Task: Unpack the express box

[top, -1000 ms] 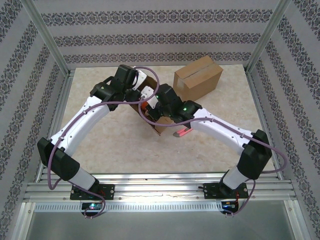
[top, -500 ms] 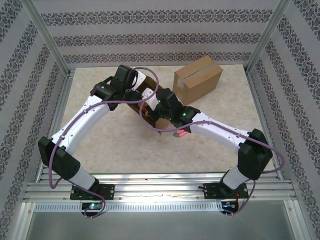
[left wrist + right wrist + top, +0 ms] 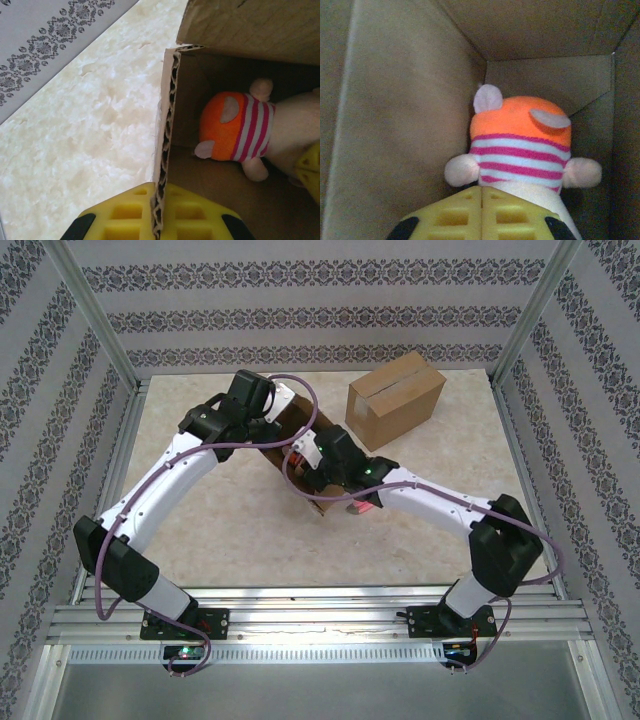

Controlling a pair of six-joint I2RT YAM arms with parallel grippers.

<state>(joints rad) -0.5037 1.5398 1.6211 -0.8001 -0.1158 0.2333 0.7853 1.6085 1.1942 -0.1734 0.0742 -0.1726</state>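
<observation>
Express box (image 3: 167,125) stands open at mid-desk (image 3: 230,530). The left gripper (image 3: 159,210) is clamped on its wall edge. The right gripper (image 3: 481,200) is inside the box, pads together, just beside the striped plush toy (image 3: 520,145) lying within. A closed carton (image 3: 395,398) sits far right.

I see the box (image 3: 235,30), plain brown corrugated cardboard, standing open near the middle of the table, a little toward the far edge. Its cut wall edge shows the fluting. Inside lies the toy (image 3: 520,140), a small plush with an orange head, pale pink ears, a pink-and-white striped shirt, stubby pale arms and a cream lower body. Its head points into an inner corner, close beside one wall.
</observation>
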